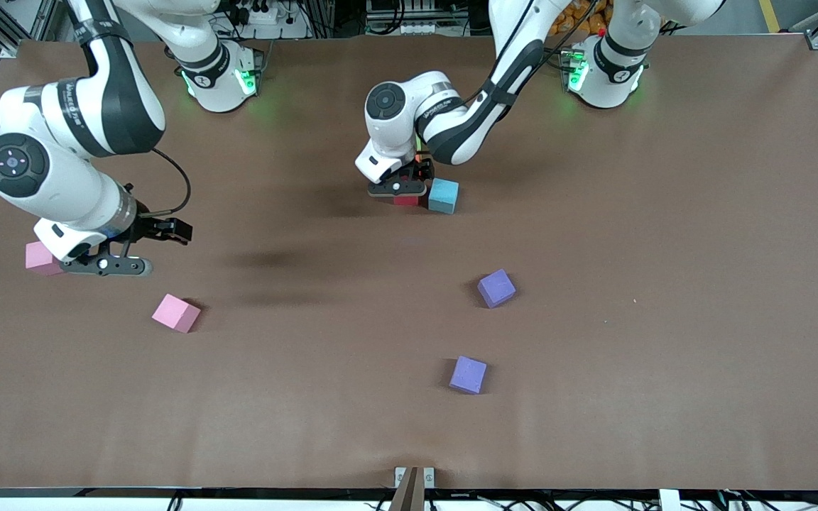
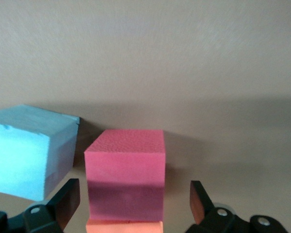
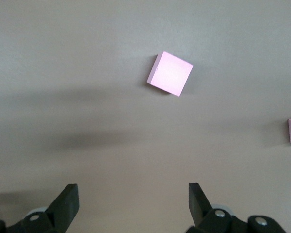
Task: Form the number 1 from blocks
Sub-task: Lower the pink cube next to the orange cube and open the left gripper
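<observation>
My left gripper (image 1: 400, 190) is down at the table's middle, open above a red block (image 2: 126, 170). An orange block (image 2: 123, 227) touches the red one, on the side toward the arms' bases. A light blue block (image 1: 444, 196) stands beside the red block (image 1: 406, 201), toward the left arm's end. Two purple blocks lie nearer the front camera, one (image 1: 496, 288) closer to the row than the other (image 1: 468, 375). The green block is hidden. My right gripper (image 1: 107, 266) hangs open and empty over bare table.
Two pink cubes lie at the right arm's end of the table. One pink cube (image 1: 41, 257) is well below the right gripper. The other pink cube (image 1: 176, 313) lies nearer the front camera. The brown table (image 1: 664, 319) runs wide toward the left arm's end.
</observation>
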